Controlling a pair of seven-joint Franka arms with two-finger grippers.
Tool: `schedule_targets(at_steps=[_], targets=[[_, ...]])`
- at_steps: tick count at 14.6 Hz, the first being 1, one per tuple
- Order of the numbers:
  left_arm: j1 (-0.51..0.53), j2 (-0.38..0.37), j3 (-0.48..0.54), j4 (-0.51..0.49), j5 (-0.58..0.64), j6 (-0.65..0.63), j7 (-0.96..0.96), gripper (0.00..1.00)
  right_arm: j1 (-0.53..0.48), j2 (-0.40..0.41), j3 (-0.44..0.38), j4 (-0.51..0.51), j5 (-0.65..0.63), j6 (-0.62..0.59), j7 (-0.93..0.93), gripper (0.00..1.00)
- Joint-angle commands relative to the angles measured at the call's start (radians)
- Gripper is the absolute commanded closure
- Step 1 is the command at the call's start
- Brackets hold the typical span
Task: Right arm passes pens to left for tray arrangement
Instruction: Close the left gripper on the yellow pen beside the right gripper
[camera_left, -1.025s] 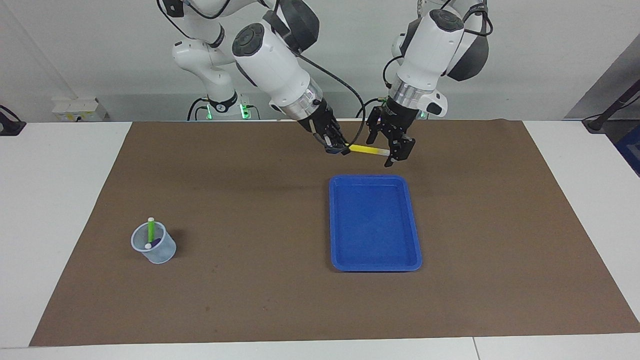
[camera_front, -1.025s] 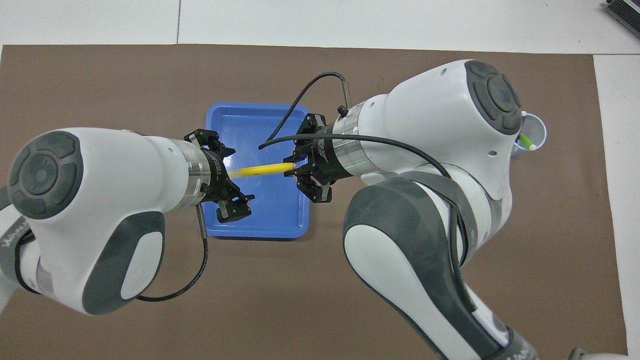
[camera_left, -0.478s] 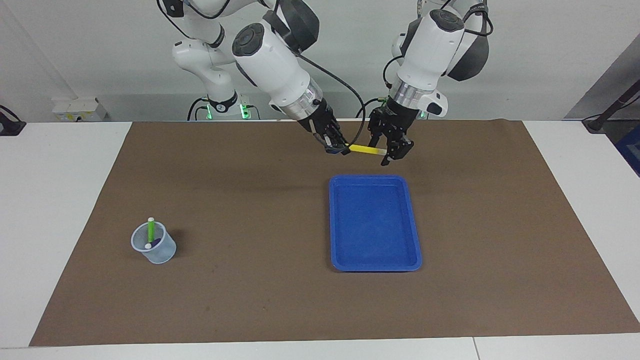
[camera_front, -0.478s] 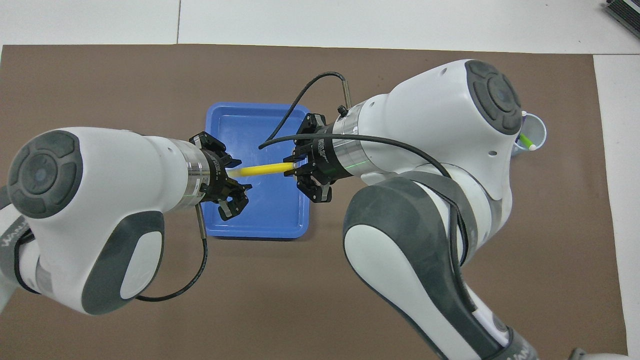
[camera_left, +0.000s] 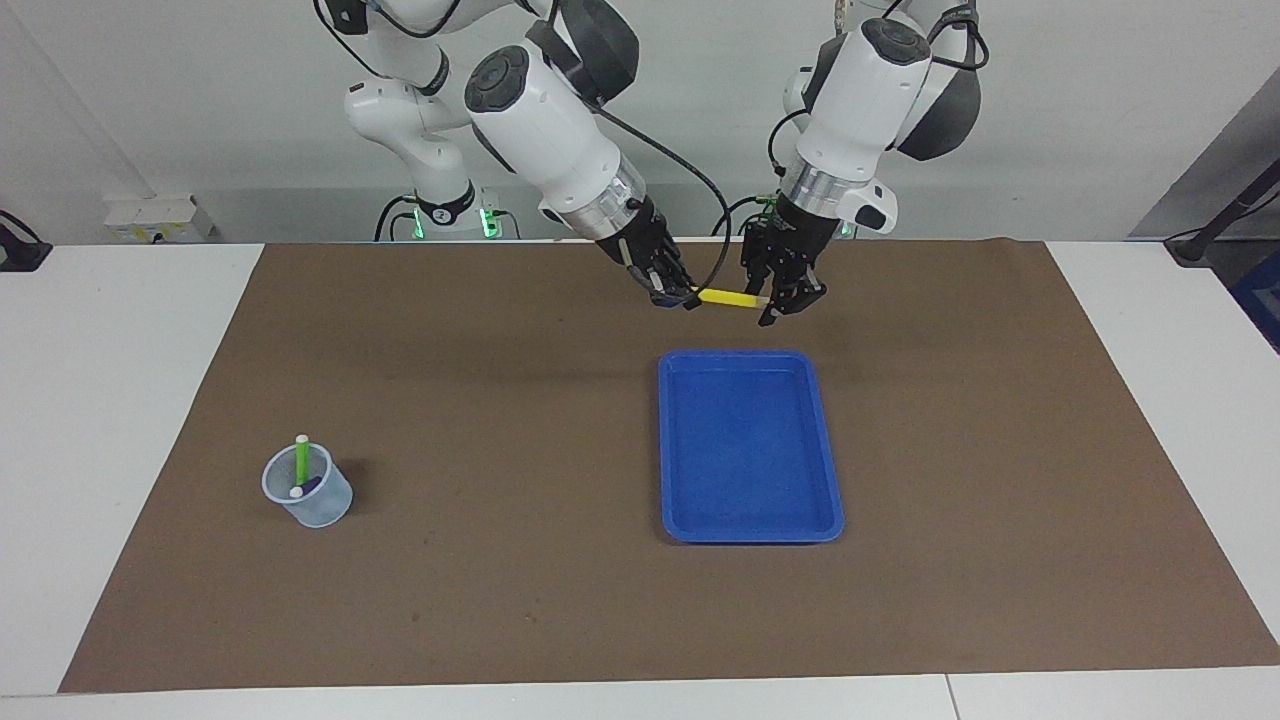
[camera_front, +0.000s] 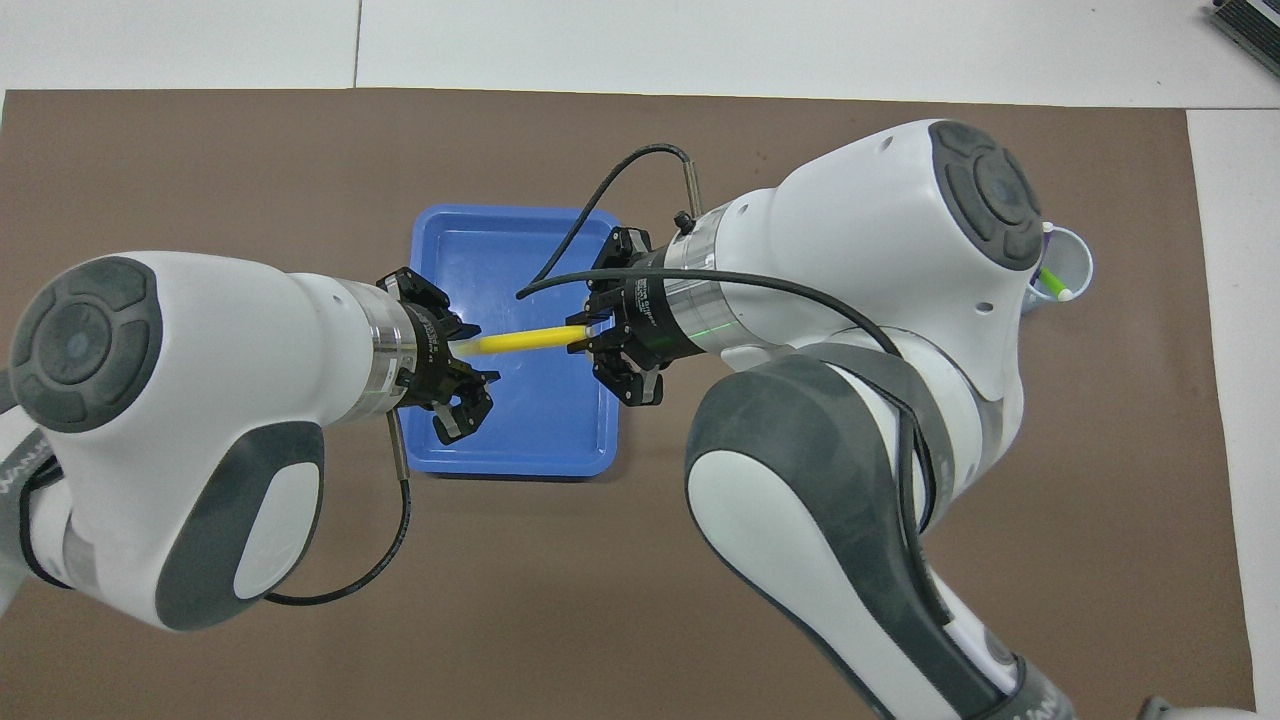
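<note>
yellow pen (camera_left: 728, 298) gripped at one end by right fingers (camera_left: 672, 292), left fingers (camera_left: 778, 298) closing around the other; tray (camera_left: 748, 528) bare, two pens left in cup (camera_left: 308, 486).

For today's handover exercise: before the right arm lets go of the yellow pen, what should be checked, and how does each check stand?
1. Right tool shut on short yellow marker pen: ok.
2. Left tool shut on the pen's whitish end: not yet.
3. Pen level between the tools: ok.
4. Flat royal-blue rectangular plastic tray bare: ok.
5. Green pen waiting in translucent bluish cup: ok.
</note>
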Motion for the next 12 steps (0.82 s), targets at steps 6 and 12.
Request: schedule_targets(at_steps=[6, 12], targets=[[-0.001, -0.036, 0.009, 0.034, 0.009, -0.091, 0.023, 0.62, -0.008, -0.012, 0.006, -0.007, 0.019, 0.006, 0.011, 1.00], [-0.003, -0.037, 0.007, 0.029, 0.043, -0.091, 0.023, 0.58, -0.008, -0.012, 0.006, -0.008, 0.019, 0.006, 0.011, 1.00]])
